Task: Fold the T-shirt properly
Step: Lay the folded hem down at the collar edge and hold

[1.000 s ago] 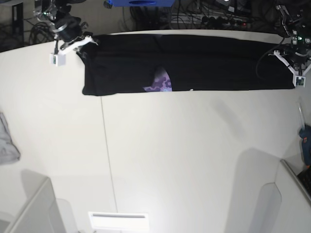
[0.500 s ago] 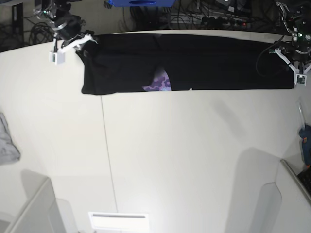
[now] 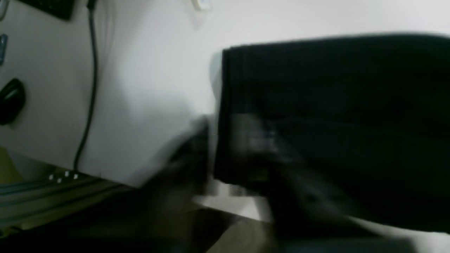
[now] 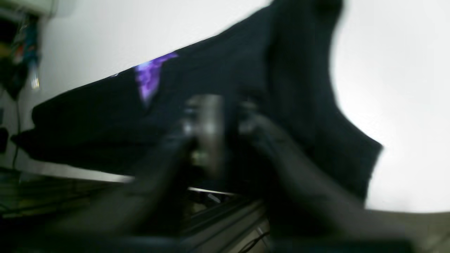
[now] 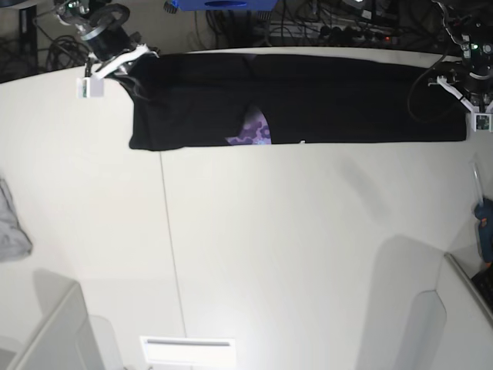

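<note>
Left pincer (image 5: 475,99) slightly open, right pincer (image 5: 115,65) slightly open, both shifted farther back along T-shirt (image 5: 323,96) ends; shirt unmoved.

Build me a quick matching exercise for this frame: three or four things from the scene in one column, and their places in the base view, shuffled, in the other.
Things:
1. T-shirt
2. grey cloth
3. left claw
4. right claw

Places in the base view:
A. left edge of the table
B. at the shirt's right end
C. spread along the table's far edge
D. at the shirt's far left corner

Pairs: 1-C, 2-A, 3-B, 4-D
</note>
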### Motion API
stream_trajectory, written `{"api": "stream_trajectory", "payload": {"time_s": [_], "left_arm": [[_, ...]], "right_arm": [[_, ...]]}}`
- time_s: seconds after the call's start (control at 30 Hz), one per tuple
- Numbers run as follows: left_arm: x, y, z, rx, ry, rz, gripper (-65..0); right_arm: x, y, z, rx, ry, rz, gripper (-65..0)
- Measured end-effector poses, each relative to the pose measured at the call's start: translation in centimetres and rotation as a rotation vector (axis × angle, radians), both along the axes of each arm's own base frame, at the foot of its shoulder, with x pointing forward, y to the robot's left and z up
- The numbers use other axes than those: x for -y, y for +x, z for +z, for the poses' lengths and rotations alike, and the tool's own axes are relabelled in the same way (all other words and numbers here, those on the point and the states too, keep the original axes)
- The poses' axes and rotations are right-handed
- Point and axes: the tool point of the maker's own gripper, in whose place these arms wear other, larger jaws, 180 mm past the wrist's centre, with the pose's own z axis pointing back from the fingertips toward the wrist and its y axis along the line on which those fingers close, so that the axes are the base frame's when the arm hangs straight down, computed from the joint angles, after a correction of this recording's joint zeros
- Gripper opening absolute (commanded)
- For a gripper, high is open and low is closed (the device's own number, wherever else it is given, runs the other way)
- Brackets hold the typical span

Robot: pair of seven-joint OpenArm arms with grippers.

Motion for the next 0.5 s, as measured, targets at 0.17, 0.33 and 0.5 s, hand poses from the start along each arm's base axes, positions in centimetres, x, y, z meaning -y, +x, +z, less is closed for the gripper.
{"api": "stream_trajectory", "payload": {"time_s": [0.17, 0.33, 0.5], "left_arm": [[0.0, -1.0, -3.0, -0.059, -0.062, 0.041, -65.0], [-0.1, -1.3, -4.7, -0.069, -0.109, 0.067, -65.0], [1.0, -0.5, -7.3, -0.110, -0.164, 0.057, -65.0]], "right_arm": [[-0.4, 0.2, -1.9, -0.076, 0.001, 0.044, -65.0], [-0.2, 0.5, -3.5, -0.119, 0.007, 0.049, -65.0], [0.9, 1.2, -6.8, -0.181, 0.023, 0.014, -65.0]]}}
